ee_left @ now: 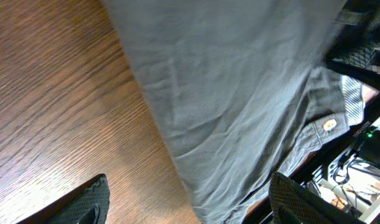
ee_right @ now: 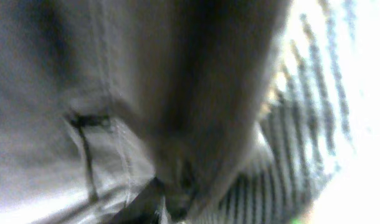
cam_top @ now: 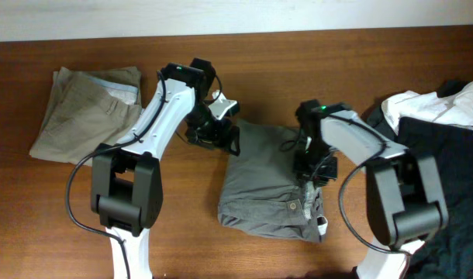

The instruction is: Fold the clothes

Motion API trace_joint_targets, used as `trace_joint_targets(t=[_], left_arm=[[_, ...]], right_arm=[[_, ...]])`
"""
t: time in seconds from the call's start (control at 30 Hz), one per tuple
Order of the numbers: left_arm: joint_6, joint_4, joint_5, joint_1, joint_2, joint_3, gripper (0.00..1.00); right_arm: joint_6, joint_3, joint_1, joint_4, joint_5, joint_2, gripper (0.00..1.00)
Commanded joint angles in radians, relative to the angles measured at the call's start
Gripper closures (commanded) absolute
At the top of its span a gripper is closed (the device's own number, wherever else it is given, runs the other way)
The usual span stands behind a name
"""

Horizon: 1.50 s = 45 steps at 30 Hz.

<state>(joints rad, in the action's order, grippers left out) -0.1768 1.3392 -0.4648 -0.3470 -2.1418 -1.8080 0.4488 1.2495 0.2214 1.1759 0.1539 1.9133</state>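
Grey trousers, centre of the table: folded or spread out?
Folded. The grey trousers lie as one compact rectangle with no legs extending, and the buttoned waistband runs along the edge nearest the robot.

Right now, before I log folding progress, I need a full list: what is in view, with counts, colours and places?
grey-olive trousers: one, grey-olive, folded, table centre, buttoned waistband toward the robot.
khaki trousers: one, khaki-beige, folded, far left.
white garment: one, white, crumpled, far right at the back.
black garment: one, black, far right, touching the white garment.
table: one, brown wood, under everything.
left gripper: one, black, open, at the grey-olive trousers' far-left corner.
right gripper: one, black, at the same trousers' right edge; open or shut unclear.
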Motion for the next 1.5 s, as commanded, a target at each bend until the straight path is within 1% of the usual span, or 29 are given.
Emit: trace_joint_targets(t=[0.0, 0.07, 0.13, 0.17, 0.2, 0.23, 0.27, 0.3, 0.37, 0.4, 0.47, 0.53, 0.57, 0.6, 0.63, 0.7, 0.73, 0.8, 0.83, 0.87, 0.9, 0.93, 1.03, 1.1, 1.17, 1.27, 1.4, 1.43, 1.47], left_arm=[[-0.020, -0.011, -0.019, -0.020, 0.014, 0.009, 0.27], [-0.020, -0.023, -0.019, -0.037, 0.014, 0.009, 0.36], [-0.020, -0.028, -0.018, -0.059, 0.014, 0.009, 0.48], [-0.020, -0.029, -0.018, -0.070, 0.014, 0.009, 0.56], [-0.020, -0.035, -0.018, -0.081, 0.014, 0.013, 0.65], [-0.020, -0.059, -0.018, -0.101, 0.014, 0.030, 0.83], [-0.025, -0.094, -0.016, -0.123, 0.014, 0.067, 0.94], [-0.040, -0.124, -0.010, -0.139, 0.014, 0.105, 0.95], [-0.038, -0.200, 0.066, -0.162, 0.014, 0.208, 0.96], [-0.038, -0.250, 0.120, -0.164, 0.014, 0.266, 0.97], [-0.032, -0.328, 0.167, -0.150, 0.014, 0.334, 0.97], [-0.027, -0.333, 0.177, -0.113, 0.016, 0.332, 0.87], [-0.026, -0.308, 0.169, -0.098, 0.016, 0.311, 0.82], [-0.027, -0.270, 0.154, -0.086, 0.016, 0.279, 0.75], [-0.027, -0.199, 0.117, -0.074, 0.016, 0.218, 0.71], [-0.027, -0.083, 0.082, -0.069, 0.016, 0.124, 0.68], [-0.027, -0.040, 0.083, -0.069, 0.016, 0.091, 0.67], [-0.027, 0.049, 0.057, -0.069, 0.016, 0.042, 0.67], [-0.027, 0.067, 0.034, -0.069, 0.016, 0.043, 0.72], [-0.026, 0.088, 0.013, -0.069, 0.016, 0.046, 0.80], [-0.026, 0.106, 0.011, -0.070, 0.016, 0.056, 0.84], [-0.026, 0.110, 0.004, -0.070, 0.016, 0.060, 0.86], [-0.027, 0.098, -0.078, -0.080, 0.016, 0.118, 0.89], [-0.027, 0.035, -0.090, -0.112, 0.015, 0.227, 0.91], [-0.027, -0.011, -0.089, -0.129, 0.016, 0.281, 0.91], [-0.027, -0.042, -0.089, -0.133, 0.016, 0.286, 0.91], [-0.027, 0.011, -0.089, -0.054, 0.016, 0.161, 0.90], [-0.027, 0.027, -0.089, -0.030, 0.016, 0.108, 0.87], [-0.027, 0.030, -0.089, -0.008, 0.016, 0.060, 0.81]], right_arm=[[-0.060, 0.084, -0.075, 0.075, 0.019, -0.173, 0.66], [-0.052, 0.086, -0.102, 0.073, 0.019, -0.222, 0.66], [-0.052, 0.076, -0.103, 0.035, 0.023, -0.218, 0.87], [-0.052, 0.061, -0.094, -0.016, 0.030, -0.213, 0.93], [-0.052, 0.048, -0.087, -0.052, 0.031, -0.208, 0.96], [-0.031, -0.001, -0.073, -0.136, 0.031, -0.184, 0.96], [-0.001, -0.041, -0.070, -0.176, 0.028, -0.162, 0.96], [0.018, -0.075, -0.071, -0.210, 0.027, -0.144, 0.96], [0.070, -0.155, -0.077, -0.273, 0.010, -0.098, 0.96], [0.110, -0.183, -0.085, -0.276, -0.013, -0.076, 0.96], [0.117, -0.211, -0.107, -0.271, -0.055, -0.072, 0.96], [0.106, -0.183, -0.140, -0.209, -0.060, -0.076, 0.96], [0.074, -0.162, -0.148, -0.177, -0.050, -0.080, 0.96], [-0.021, -0.128, -0.156, -0.132, -0.005, -0.100, 0.96], [-0.151, -0.086, -0.156, -0.075, 0.077, -0.140, 0.96], [-0.293, -0.043, -0.147, 0.003, 0.218, -0.217, 0.96], [-0.314, -0.039, -0.138, 0.017, 0.262, -0.248, 0.94], [-0.314, -0.040, -0.091, 0.054, 0.340, -0.307, 0.91], [-0.311, -0.040, -0.068, 0.061, 0.340, -0.308, 0.92], [-0.283, -0.051, -0.035, 0.060, 0.335, -0.303, 0.91], [-0.217, -0.101, 0.020, 0.026, 0.327, -0.296, 0.92], [-0.185, -0.138, 0.045, -0.001, 0.320, -0.292, 0.92], [-0.090, -0.310, 0.096, -0.079, 0.284, -0.278, 0.92], [0.001, -0.480, 0.078, -0.159, 0.230, -0.269, 0.92], [0.040, -0.555, 0.046, -0.190, 0.203, -0.269, 0.95], [0.039, -0.537, 0.013, -0.179, 0.201, -0.270, 0.96], [-0.040, -0.360, 0.013, -0.053, 0.189, -0.354, 0.96], [-0.045, -0.299, 0.013, -0.018, 0.189, -0.392, 0.96], [-0.045, -0.232, 0.013, 0.008, 0.189, -0.428, 0.96]])
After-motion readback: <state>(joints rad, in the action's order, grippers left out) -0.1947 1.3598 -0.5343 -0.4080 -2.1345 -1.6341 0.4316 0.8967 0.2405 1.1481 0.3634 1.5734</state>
